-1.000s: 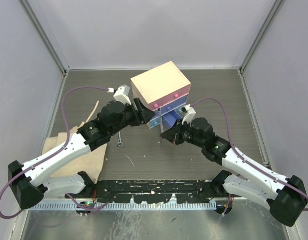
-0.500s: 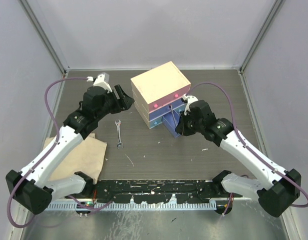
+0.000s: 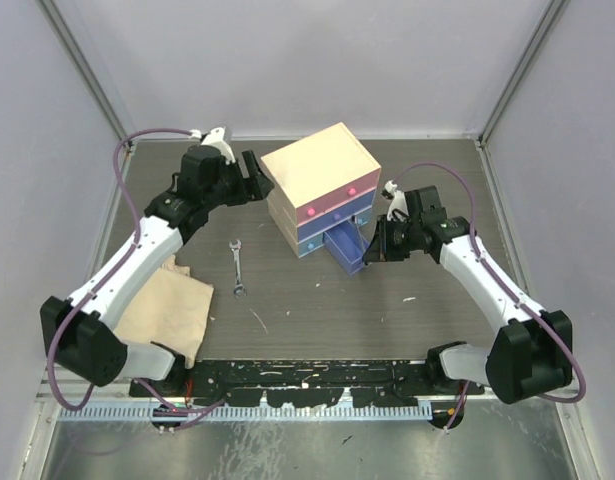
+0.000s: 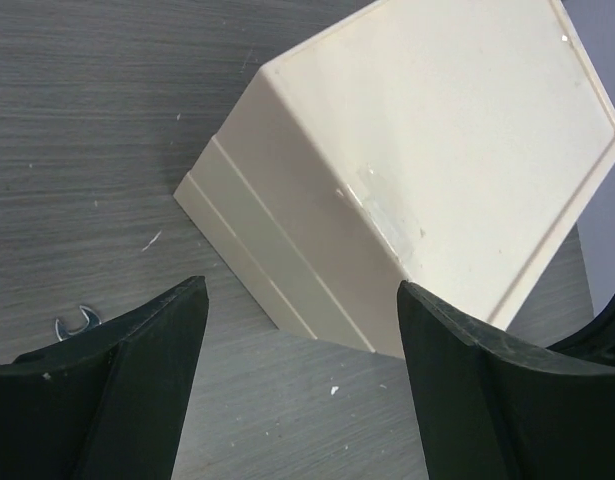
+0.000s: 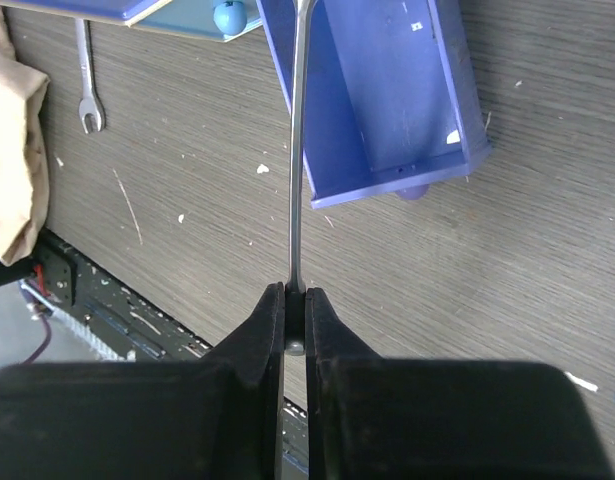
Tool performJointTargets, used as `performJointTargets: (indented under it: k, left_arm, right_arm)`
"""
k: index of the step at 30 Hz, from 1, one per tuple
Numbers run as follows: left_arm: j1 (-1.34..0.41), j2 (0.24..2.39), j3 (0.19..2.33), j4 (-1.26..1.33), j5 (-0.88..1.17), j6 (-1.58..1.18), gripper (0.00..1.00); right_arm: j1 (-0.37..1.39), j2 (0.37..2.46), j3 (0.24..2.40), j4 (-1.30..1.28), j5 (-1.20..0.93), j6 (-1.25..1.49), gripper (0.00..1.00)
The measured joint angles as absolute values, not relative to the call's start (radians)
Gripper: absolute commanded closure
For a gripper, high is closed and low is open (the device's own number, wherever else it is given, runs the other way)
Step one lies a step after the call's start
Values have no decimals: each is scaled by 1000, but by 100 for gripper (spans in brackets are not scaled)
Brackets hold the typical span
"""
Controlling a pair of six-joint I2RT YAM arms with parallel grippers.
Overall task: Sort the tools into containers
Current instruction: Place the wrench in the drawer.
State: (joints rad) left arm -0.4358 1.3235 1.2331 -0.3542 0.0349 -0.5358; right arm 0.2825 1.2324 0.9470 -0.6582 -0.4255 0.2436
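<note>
right wrist: right pincer [image 5: 295, 300] tight on a silver wrench [image 5: 296, 150] over the purple drawer [image 5: 387, 90]; left pincer [image 4: 300, 290] agape.

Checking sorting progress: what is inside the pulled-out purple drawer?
The purple drawer shows a bare floor with pale specks. The wrench gripped by the right end effector covers a strip along one wall; the drawer's back end is out of view.

The dark wood-grain table [image 3: 437, 320] carries a cream chest [image 3: 317, 170] just to the right of the left gripper [image 3: 256, 180], a silver wrench [image 3: 238, 267] lying flat nearer the bases than that gripper, a tan cloth [image 3: 172, 310] beneath its arm, and scattered pale flecks [image 3: 408, 299].
</note>
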Motion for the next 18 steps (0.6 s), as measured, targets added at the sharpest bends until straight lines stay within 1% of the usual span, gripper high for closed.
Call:
performJointTargets:
  k: [8,18]
  left_arm:
    - [-433,1451,1314,-337,38,-503,19]
    - [-431,1500,1348,-311,39,-507,17]
  right_arm:
    - [213,1332,913,-603,-588,233,100]
    - [196,1418,912,-558,-663,231,100]
